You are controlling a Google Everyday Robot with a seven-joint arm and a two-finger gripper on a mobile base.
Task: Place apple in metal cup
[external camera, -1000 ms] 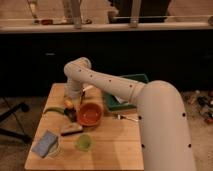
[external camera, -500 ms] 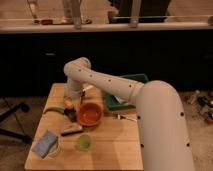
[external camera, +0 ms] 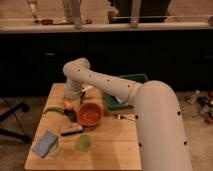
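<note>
Claw: my claw (external camera: 73, 102) hangs low over the left part of the counter (external camera: 110, 150), just left of the orange bowl (external camera: 90, 114), with my arm bent down to it from the rear

Claw state: it is shut, but I cannot tell whether it is pinching the fruit

Apple: the apple (external camera: 67, 105) sits right at the tip of my claw, on its left side, touching it or all but touching it; I cannot tell whether it rests on the counter or hangs in my hold

Long axis: none to mind, since the apple is round and any approach angle serves

Metal cup: I cannot pick it out for sure; a dark shape (external camera: 72, 115) just below the apple, beside the bowl's left rim, is my best guess

Turning relation: if that shape is the cup, the apple lies almost straight above it, so I judge the move is a short drop towards the front, not a reach sideways

Neighbours: the long green vegetable (external camera: 53, 110) lies just left of the apple

Change: against half a second ago, arm, claw and apple sit in almost the same spots; I see only a slight shift
</note>
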